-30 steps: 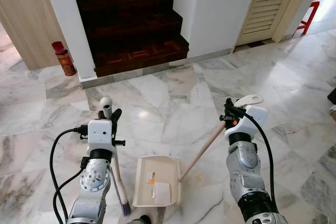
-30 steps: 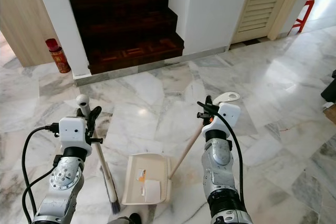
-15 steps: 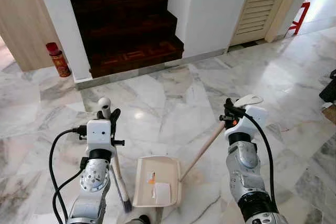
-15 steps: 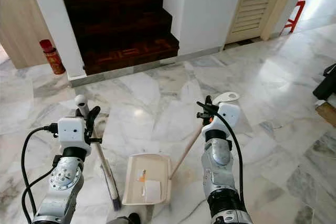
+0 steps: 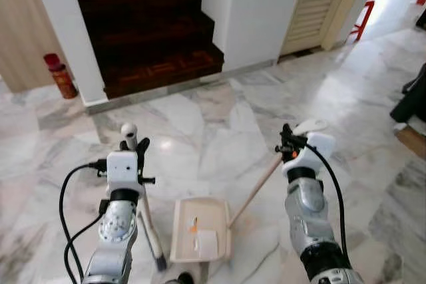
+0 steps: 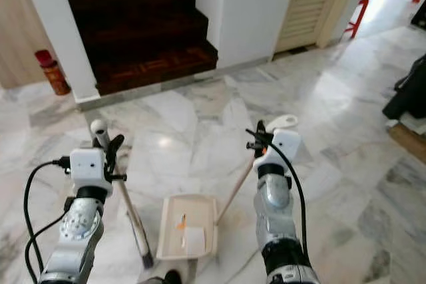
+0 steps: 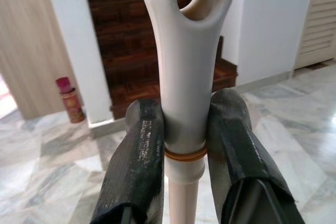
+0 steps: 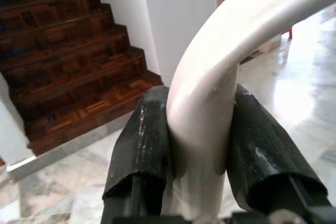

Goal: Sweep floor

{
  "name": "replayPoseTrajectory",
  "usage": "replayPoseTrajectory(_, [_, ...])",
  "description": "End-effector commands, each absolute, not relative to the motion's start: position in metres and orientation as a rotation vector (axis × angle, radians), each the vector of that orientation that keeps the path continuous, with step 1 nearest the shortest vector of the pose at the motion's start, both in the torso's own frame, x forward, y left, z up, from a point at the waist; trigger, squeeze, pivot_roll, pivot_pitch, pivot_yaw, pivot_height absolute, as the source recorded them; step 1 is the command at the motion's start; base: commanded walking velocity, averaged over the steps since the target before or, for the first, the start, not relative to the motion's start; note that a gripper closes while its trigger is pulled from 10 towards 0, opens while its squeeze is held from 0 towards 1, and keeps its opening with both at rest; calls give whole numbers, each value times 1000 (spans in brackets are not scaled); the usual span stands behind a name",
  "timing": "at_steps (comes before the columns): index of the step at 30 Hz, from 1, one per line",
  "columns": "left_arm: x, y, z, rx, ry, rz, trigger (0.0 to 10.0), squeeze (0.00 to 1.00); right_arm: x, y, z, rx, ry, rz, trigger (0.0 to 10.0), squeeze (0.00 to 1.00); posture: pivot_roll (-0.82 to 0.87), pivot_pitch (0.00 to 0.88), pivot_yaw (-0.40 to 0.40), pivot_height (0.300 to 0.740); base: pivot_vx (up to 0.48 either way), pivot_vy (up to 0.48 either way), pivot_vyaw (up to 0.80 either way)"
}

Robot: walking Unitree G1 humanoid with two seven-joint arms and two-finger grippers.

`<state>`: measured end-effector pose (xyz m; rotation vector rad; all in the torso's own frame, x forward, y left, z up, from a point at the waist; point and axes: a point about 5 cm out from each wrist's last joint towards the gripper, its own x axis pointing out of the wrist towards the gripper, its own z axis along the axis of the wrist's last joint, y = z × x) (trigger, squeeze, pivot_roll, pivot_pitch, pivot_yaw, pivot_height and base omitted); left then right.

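My left gripper (image 5: 134,145) is shut on the cream handle of a small broom (image 5: 150,229), whose dark bristles rest on the marble floor by my left side. In the left wrist view both black fingers (image 7: 139,156) clamp the broom handle (image 7: 185,77) just below its hanging loop. My right gripper (image 5: 287,145) is shut on the long handle (image 5: 256,187) of a cream dustpan (image 5: 200,229) that lies flat on the floor between my arms. A white scrap of paper (image 5: 206,244) and small orange bits (image 5: 194,224) lie in the pan.
Dark wooden stairs (image 5: 143,24) rise straight ahead between white walls. A red canister (image 5: 58,76) stands at the left wall's foot. A louvred door (image 5: 319,1) is at the right, with a red stool (image 5: 363,14) beyond it and a dark object (image 5: 413,94) at the right edge.
The whole view has shifted left and the stairs have slid left, so the camera has turned right. Both grippers keep their hold and the dustpan stays between them.
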<state>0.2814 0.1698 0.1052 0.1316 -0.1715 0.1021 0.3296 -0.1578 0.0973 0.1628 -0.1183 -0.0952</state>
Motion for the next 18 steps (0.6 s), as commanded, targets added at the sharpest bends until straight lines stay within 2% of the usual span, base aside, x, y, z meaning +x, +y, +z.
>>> replayPoseTrajectory(1, [281,170,111,136,-197,106,10000,0,331,-158,104,172,-143,-94,10000,0,104,48,-38,740,0,292,0])
replayPoseTrajectory(18, [281,168,110,132,-197,103,10000,0,332,-157,104,161,-140,-80,10000,0,103,34,-42,740,0,292,0])
